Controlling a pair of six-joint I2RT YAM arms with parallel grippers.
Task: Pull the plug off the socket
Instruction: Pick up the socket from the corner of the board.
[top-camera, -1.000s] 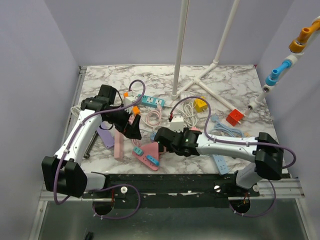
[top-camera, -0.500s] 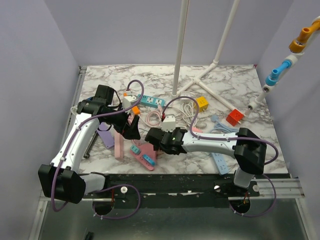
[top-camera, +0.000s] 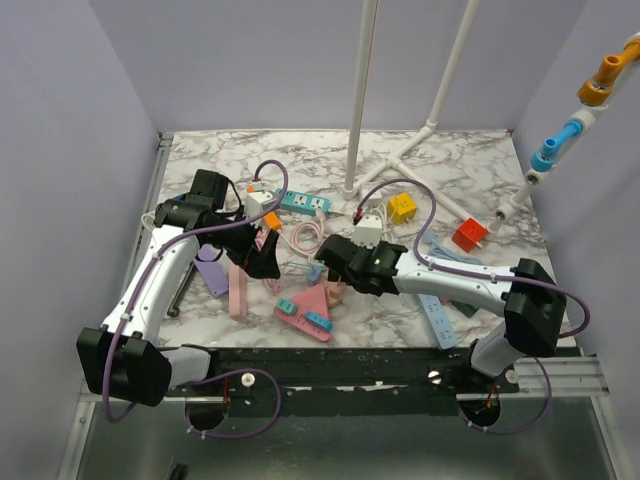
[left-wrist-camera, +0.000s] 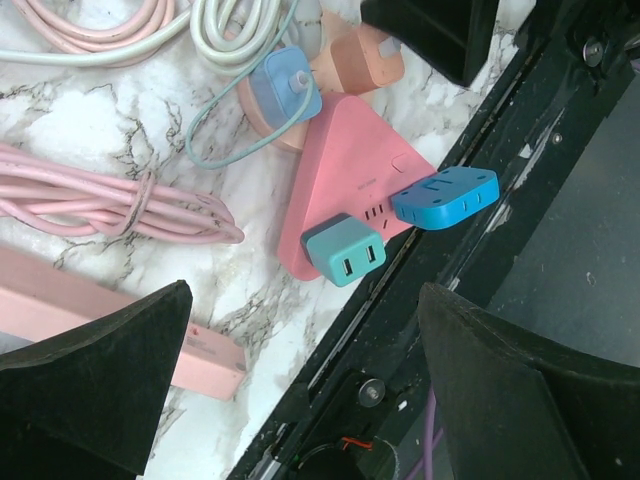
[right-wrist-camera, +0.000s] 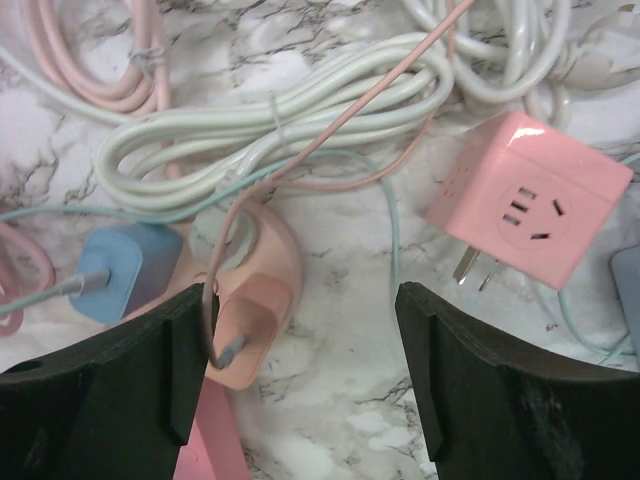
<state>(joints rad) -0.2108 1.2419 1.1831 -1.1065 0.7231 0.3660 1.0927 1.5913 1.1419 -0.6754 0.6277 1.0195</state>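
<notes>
The pink triangular socket (top-camera: 312, 300) (left-wrist-camera: 345, 180) lies near the table's front edge. A teal plug (top-camera: 286, 306) (left-wrist-camera: 345, 251) and a blue plug (top-camera: 320, 321) (left-wrist-camera: 445, 196) are seated in it. My left gripper (top-camera: 263, 262) (left-wrist-camera: 300, 400) hovers to its left, open, with the table edge showing between its fingers. My right gripper (top-camera: 332, 268) (right-wrist-camera: 305, 385) is just behind and right of the socket, open over bare marble. A peach adapter (right-wrist-camera: 250, 300) with a thin cord lies against its left finger (right-wrist-camera: 100, 390).
Cable coils (right-wrist-camera: 280, 130), a light blue plug (right-wrist-camera: 125, 265) and a pink cube adapter (right-wrist-camera: 530, 195) lie behind the socket. Around them are a pink strip (top-camera: 237, 285), a teal strip (top-camera: 305, 203), a yellow cube (top-camera: 402, 207), a red cube (top-camera: 468, 235) and a white stand (top-camera: 355, 100). A black rail (left-wrist-camera: 540, 120) borders the front edge.
My right gripper reached left over the pink socket, then drew back to the right, its jaws narrowing a little. The socket slid and turned on the table. The left arm barely moved.
</notes>
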